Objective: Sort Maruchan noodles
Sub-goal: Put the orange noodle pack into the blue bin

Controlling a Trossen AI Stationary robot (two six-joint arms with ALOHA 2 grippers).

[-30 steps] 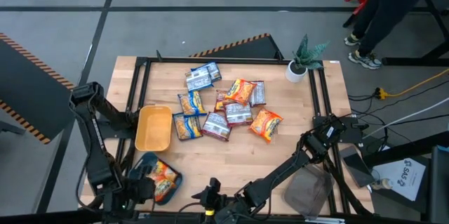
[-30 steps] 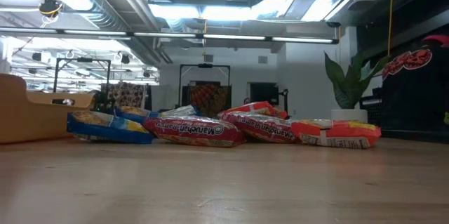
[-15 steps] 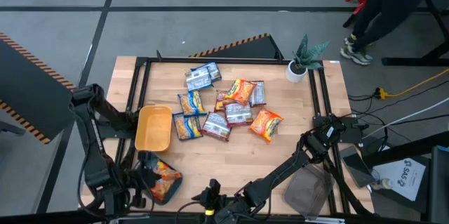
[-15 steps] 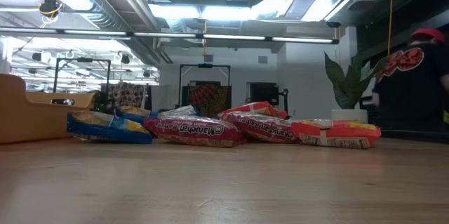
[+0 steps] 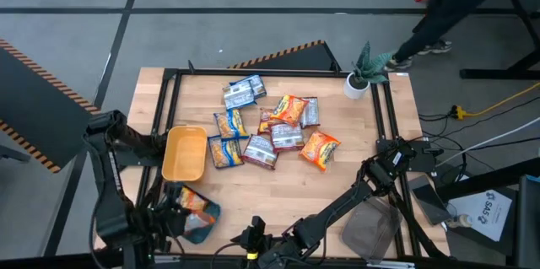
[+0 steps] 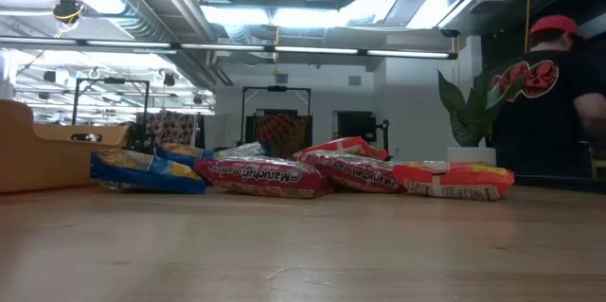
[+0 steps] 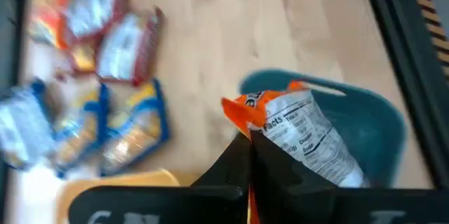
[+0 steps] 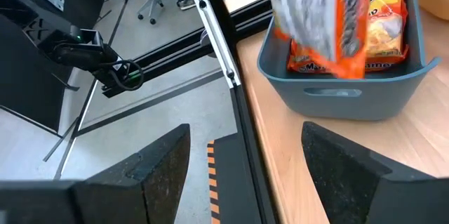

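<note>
- Since the earlier frame, the left gripper (image 7: 250, 155) has been raised and moved slightly away from the near edge of the desk (image 5: 337, 185), and the orange packet (image 7: 302, 140) it carries has been brought over the teal tray (image 5: 202, 223); a person (image 6: 549, 94) has also come into sight beyond the far right edge.
- The left jaws are closed on one corner of the packet, which hangs above the tray rather than lying in it.
- A slip is judged possible, because only a corner is pinched; the crinkly wrapper could twist free and drop on the rim or outside the tray.
- Another orange packet (image 8: 382, 31) already lies in the tray, so a new one released at a slant could ride up on it.
- The right gripper (image 8: 245, 175) is parked at the near edge, beside the tray, its jaws wide apart and holding nothing.
- The remaining packets (image 5: 270, 126) lie heaped mid-desk, overlapping, just beside the yellow tray (image 5: 186, 153); overlap may cause two to be lifted at once.
- A potted plant (image 5: 364, 67) stands at the far right corner, well apart from the work.
</note>
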